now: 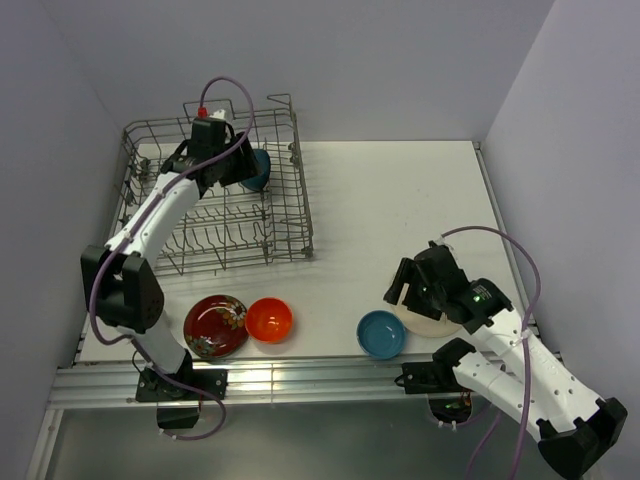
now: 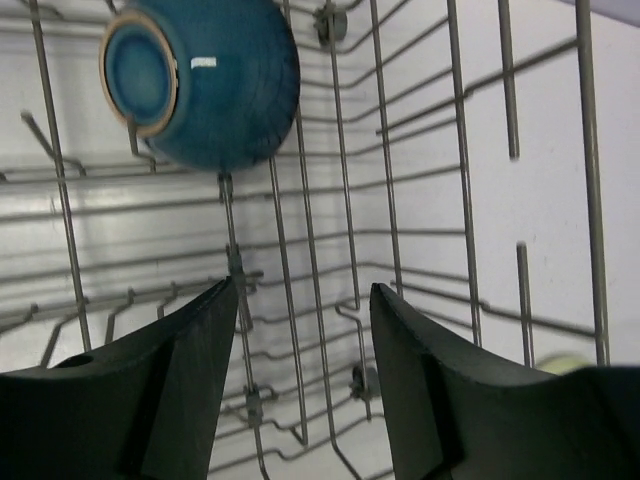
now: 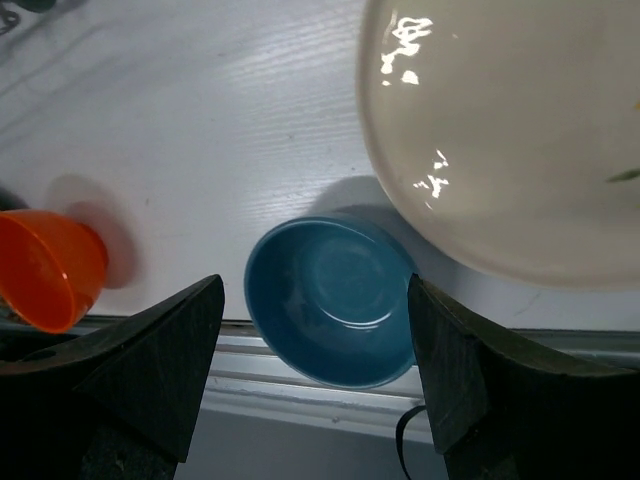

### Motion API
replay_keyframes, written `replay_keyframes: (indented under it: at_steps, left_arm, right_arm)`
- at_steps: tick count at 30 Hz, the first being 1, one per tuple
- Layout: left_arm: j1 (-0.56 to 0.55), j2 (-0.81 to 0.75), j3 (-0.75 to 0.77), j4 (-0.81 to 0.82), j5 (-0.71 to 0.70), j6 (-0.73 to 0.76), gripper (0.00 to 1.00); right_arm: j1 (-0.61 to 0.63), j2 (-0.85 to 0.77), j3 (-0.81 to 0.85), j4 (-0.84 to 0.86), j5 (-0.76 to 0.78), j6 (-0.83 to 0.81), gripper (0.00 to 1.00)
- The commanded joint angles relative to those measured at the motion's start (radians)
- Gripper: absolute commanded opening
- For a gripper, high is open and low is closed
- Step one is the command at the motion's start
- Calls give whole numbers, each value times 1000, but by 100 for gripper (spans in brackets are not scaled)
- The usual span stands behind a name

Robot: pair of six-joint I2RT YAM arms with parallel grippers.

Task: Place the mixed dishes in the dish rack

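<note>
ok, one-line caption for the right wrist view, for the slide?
Open right gripper over the small blue bowl, large cream plate beside it, orange bowl at frame edge.

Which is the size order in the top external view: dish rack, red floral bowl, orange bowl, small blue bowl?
1. dish rack, by far the largest.
2. red floral bowl.
3. orange bowl and small blue bowl: they look about alike, so I would not rank them.
</note>
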Motion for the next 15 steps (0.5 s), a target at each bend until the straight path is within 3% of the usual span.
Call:
replay_keyframes:
  at_steps: [1,8,15]
  left_arm:
    - [2,-128,-79,88,46,-47,61]
    - [1,-283,-243,209,145,-110,63]
    - [-4,-383,-279,251,202,-139,64]
  right_arm:
    - [-4,-13,-5,-114,76,57,81]
    - [-1,-38,-79,-196,-10,114,78]
    - [25,26,-130,-224,-81,106,70]
